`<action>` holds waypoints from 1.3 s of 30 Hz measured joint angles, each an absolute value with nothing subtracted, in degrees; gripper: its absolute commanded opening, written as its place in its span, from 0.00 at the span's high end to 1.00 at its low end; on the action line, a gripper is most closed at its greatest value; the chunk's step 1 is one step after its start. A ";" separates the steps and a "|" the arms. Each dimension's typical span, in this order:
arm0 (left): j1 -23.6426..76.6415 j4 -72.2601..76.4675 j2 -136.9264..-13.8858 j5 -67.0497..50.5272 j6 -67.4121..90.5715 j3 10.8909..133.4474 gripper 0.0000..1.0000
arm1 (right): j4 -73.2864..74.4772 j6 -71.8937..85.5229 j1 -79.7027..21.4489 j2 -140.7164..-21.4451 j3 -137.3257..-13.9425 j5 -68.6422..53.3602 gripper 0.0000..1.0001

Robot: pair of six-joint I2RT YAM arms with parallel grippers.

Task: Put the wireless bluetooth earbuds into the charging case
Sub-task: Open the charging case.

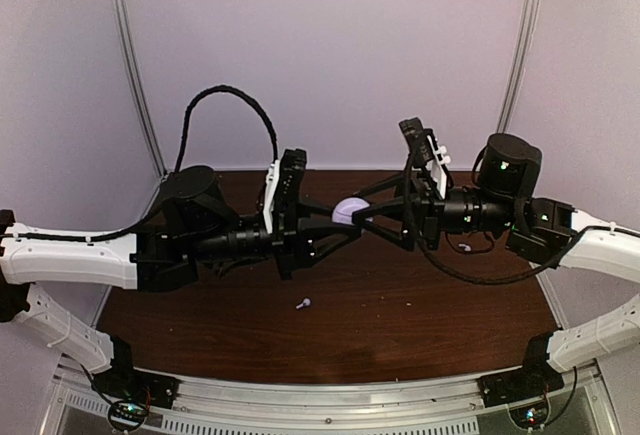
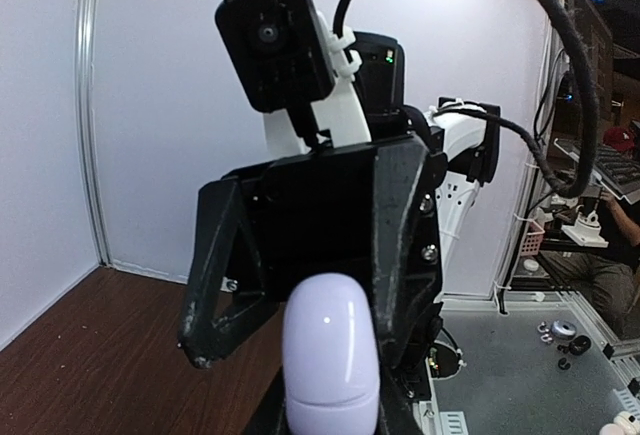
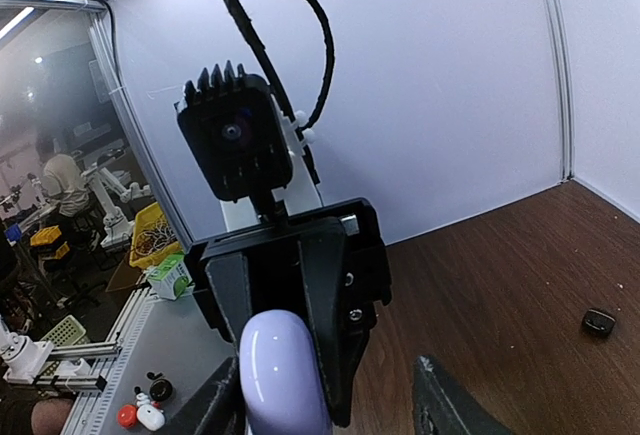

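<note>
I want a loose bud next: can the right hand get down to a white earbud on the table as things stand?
Probably yes. The right hand is open, the left hand alone grips the charging case, and a white earbud lies in the open on the table, nothing over it.

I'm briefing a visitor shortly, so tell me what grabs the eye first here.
Mid-air over the table, a pale lilac charging case is clamped in the left gripper, with the right gripper facing it, fingers apart. Two tiny white earbuds lie apart on the brown wood, one nearer the arm bases.
</note>
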State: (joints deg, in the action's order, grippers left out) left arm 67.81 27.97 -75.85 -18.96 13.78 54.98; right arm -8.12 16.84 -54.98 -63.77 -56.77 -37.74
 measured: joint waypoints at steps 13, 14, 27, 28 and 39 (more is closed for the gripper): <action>67.51 24.21 -75.79 -19.40 10.11 54.98 1.00 | -7.51 18.59 -53.52 -63.86 -57.08 -36.62 0.45; 67.57 23.83 -75.77 -19.42 9.82 54.98 1.00 | -7.55 18.70 -53.30 -63.92 -57.08 -36.45 0.45; 66.98 22.20 -75.64 -18.26 11.00 54.52 1.00 | -6.09 18.70 -52.10 -63.79 -57.36 -36.05 0.32; 66.57 22.24 -75.53 -18.26 11.57 54.13 1.00 | -5.32 18.35 -51.66 -63.55 -57.58 -35.92 0.31; 61.49 21.71 -74.37 -18.09 16.93 50.98 1.00 | 9.13 17.61 -29.41 -62.04 -57.71 -30.22 0.31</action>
State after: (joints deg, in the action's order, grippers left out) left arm 61.49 21.71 -74.37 -18.09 16.93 50.98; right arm 9.13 17.61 -29.41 -62.04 -57.71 -30.22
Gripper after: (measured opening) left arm 0.189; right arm 0.696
